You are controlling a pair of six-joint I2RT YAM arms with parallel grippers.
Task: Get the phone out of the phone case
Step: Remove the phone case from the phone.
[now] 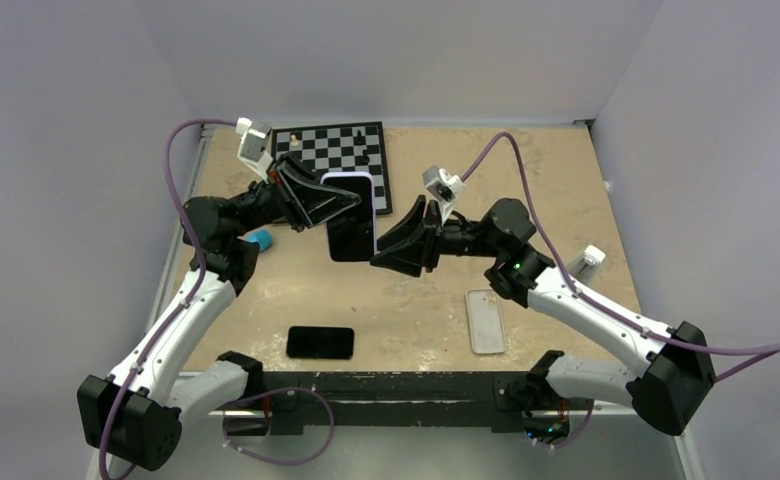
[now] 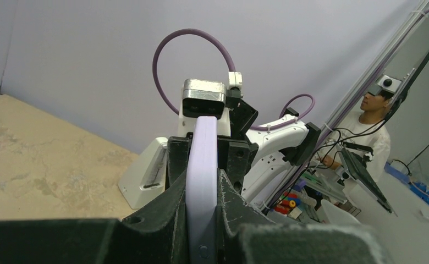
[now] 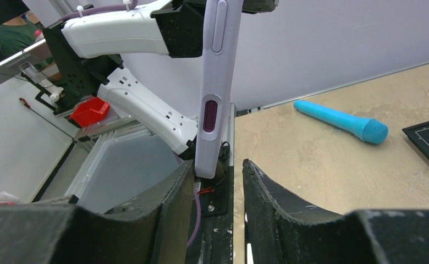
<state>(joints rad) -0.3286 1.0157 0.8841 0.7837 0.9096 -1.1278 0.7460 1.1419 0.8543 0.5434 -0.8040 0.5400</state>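
A lavender phone case [image 1: 350, 184] with the phone's dark screen [image 1: 351, 238] showing stands upright in the air over the middle of the table. My left gripper [image 1: 334, 203] is shut on its upper part; in the left wrist view the case edge [image 2: 202, 165] sits pinched between the jaws of that gripper [image 2: 202, 184]. My right gripper [image 1: 390, 238] is level with the case's lower right side. In the right wrist view the case's lower end [image 3: 214, 99] hangs just above the gap of this open gripper [image 3: 218, 171], close to the left finger.
A second black phone [image 1: 320, 342] and a clear case [image 1: 486, 320] lie near the front edge. A chessboard [image 1: 338, 150] lies at the back. A blue microphone-shaped item [image 1: 260, 239] [image 3: 341, 121] lies left of centre. A white object [image 1: 588, 262] sits at the right.
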